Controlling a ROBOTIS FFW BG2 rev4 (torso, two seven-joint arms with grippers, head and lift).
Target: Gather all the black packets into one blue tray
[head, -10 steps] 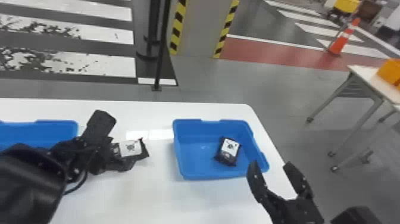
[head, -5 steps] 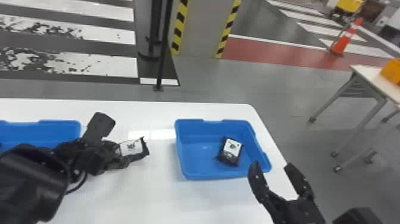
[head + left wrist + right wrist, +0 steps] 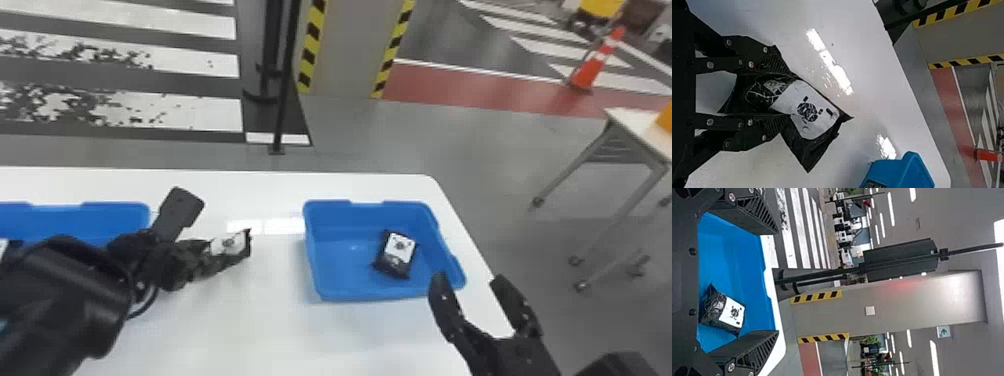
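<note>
At the left in the head view, my left gripper [image 3: 200,256] holds a black packet [image 3: 231,244] over the white table, between the two blue trays. In the left wrist view both fingers of the left gripper [image 3: 763,94] press on that packet [image 3: 815,111], whose white label faces the camera. Another black packet [image 3: 396,254] lies inside the right blue tray [image 3: 332,292]. My right gripper [image 3: 472,287] stands open at this tray's near right corner. The right wrist view has the right gripper [image 3: 775,282] with its fingers wide apart and the tray's packet [image 3: 723,310] beyond them.
A left blue tray [image 3: 115,210] sits partly behind the left arm, with a bit of a white-labelled item [image 3: 3,246] at the picture's edge. Bare white table [image 3: 250,320] lies in front of the right tray. A second table [image 3: 635,131] stands off to the right.
The head view has shifted very slightly. The left gripper has closed on its packet, and a white-labelled item now peeks out at the far left. The right gripper stays where it was.
</note>
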